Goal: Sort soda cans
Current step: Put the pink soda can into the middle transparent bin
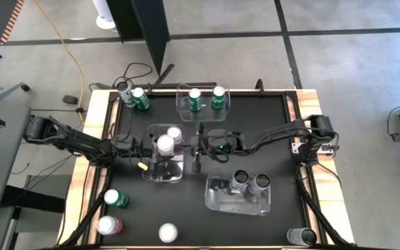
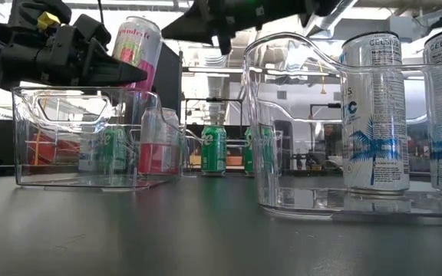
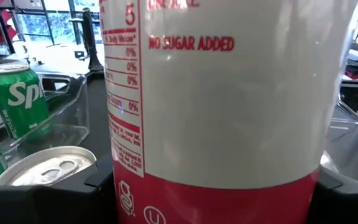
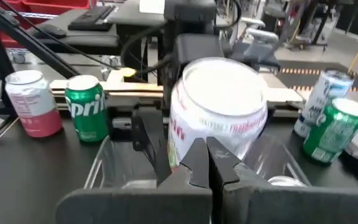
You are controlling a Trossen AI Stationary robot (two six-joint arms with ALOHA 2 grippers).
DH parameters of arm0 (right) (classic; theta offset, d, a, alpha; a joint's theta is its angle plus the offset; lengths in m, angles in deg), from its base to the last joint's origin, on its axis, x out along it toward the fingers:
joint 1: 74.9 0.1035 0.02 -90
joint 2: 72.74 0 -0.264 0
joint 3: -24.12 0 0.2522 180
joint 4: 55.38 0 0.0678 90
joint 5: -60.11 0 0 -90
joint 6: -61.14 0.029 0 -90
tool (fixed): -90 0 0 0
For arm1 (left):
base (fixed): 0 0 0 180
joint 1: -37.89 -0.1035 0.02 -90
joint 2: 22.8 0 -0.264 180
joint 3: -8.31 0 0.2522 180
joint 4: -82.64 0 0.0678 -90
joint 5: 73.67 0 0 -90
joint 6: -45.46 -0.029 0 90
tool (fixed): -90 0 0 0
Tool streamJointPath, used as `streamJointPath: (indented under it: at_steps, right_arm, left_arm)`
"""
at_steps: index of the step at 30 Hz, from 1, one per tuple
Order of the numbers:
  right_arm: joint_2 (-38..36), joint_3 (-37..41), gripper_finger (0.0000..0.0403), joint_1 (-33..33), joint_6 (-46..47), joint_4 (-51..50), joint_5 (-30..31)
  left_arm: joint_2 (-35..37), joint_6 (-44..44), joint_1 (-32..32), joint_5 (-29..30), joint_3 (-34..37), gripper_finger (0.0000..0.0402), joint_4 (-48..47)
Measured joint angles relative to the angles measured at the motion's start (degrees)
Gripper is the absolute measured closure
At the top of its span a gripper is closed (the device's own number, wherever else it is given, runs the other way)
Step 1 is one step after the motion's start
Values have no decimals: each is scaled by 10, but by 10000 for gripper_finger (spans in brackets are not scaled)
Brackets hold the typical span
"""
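The left gripper (image 1: 157, 154) is clenched on a red-pink can (image 1: 165, 145), holding it by the side wall above the middle bin (image 1: 152, 173), where another red-pink can (image 1: 175, 133) already stands. In the left wrist view the held can (image 3: 229, 106) fills the space between the fingers (image 3: 48, 199), label upright. The can's wall is a stiff but thin cylinder, smooth and likely slippery; a mid-height side grip seems the safest hold, firm enough not to slip yet not so hard as to dent it. Its weight cannot be told from here.

The right gripper (image 1: 198, 156) hangs just beside the same bin on its right side, fingers pressed together and empty, pointing at the held can in the right wrist view (image 4: 219, 118).

Two green cans (image 1: 206, 98) sit in the bin by the bench's far edge, and two grey-black cans (image 1: 249, 182) in the bin toward the near right. Loose cans remain: a green can (image 1: 141, 98) and a grey one (image 1: 124, 92) at the far left corner, a green can (image 1: 116, 199), a red-pink can (image 1: 109, 226) and another can (image 1: 168, 232) near the near left corner, and a grey-black can (image 1: 301, 237) standing at the near right corner.

The middle bin's walls are tall and clear, so the can likely needs a straight descent, well off the rim and the standing can. The right arm crowds that side; open room lies along the bench's near edge.
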Motion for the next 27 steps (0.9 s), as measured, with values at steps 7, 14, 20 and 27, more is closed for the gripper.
streamJointPath:
  at_steps: [7,14,20,27]
  right_arm:
    - [13,0,396,8,19,13,0]
    - [13,0,295,15,31,12,0]
    - [17,0,172,11,39,47,1]
    - [17,0,137,2,39,67,1]
  left_arm:
    - [-3,-13,0,0,15,121,27]
    - [-4,-12,0,-2,59,121,105]
    - [-4,-17,0,-2,59,121,104]
    - [-4,-29,0,-2,60,121,103]
